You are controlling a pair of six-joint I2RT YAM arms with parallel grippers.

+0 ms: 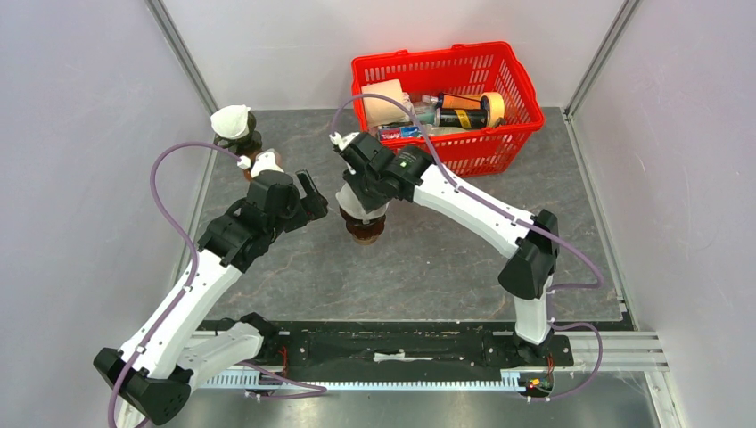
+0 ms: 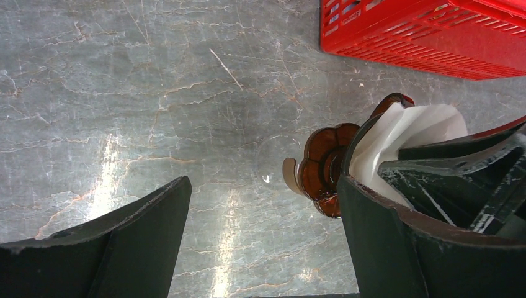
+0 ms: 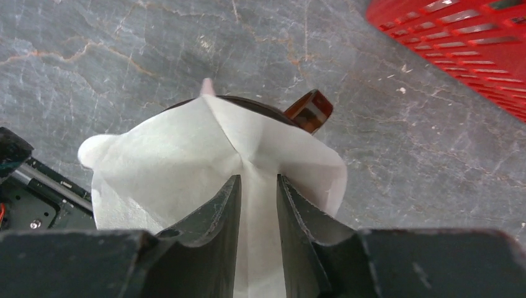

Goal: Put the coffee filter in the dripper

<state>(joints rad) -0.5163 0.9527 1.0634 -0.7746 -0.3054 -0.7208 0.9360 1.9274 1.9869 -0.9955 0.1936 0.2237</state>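
White shells and black joints make up the left arm [image 1: 192, 285] and right arm [image 1: 472, 207]. Purple cable [image 1: 153, 174] trails behind the left gripper [image 2: 263, 186] and right gripper [image 3: 257, 181]; black fingers [image 2: 124, 242] show scuffed edges.

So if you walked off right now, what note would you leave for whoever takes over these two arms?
Left end effector: open, empty, beside the dripper.
Right end effector: part open, closing on the coffee filter at the dripper mid-table.
Done: the filter is at the dripper; it looks partly inside it.
Left: seat the filter fully, let go, back away.
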